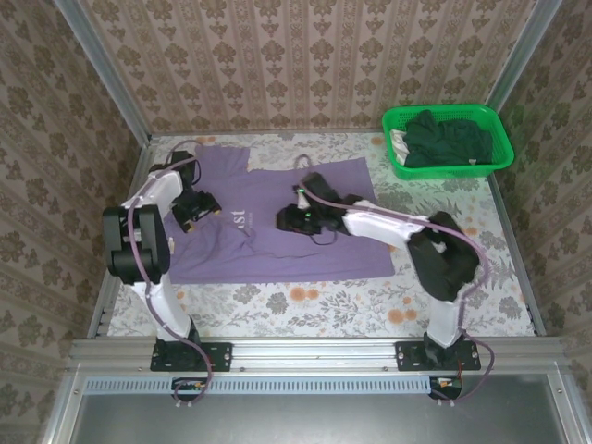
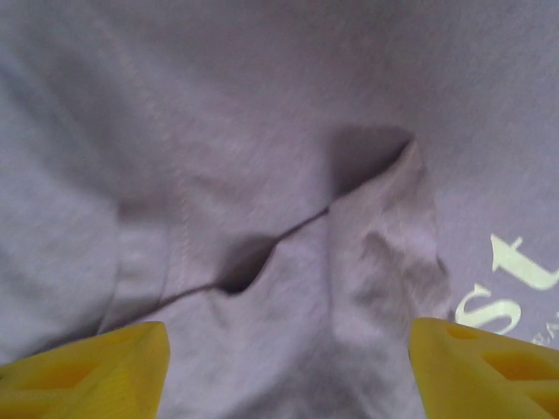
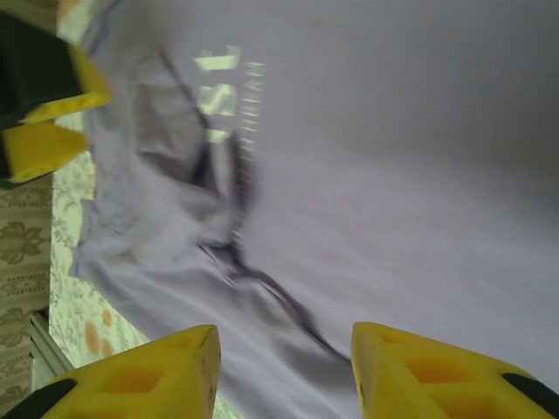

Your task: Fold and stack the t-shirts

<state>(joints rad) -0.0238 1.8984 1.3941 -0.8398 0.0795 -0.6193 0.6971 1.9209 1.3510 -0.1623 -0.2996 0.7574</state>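
Both arms reach in low over the table (image 1: 305, 301). The left gripper (image 1: 196, 208) is bent inward from the left edge; the right gripper (image 1: 294, 218) is stretched across to mid-cloth. The left fingers (image 2: 87, 371) stand wide with nothing between them. The right fingers (image 3: 148, 375) are partly apart and also grip nothing. The lavender t-shirt (image 1: 305, 250) lies spread under both, with a rumpled fold beside the white lettering (image 2: 515, 279). Its long axis runs left–right, lettering end toward the left arm. The dark green t-shirts (image 1: 449, 139) are heaped in the green basket (image 1: 504, 153), far right corner.

T-shirt (image 2: 262, 131) txt (image 2: 515, 279) cut off, blurry.
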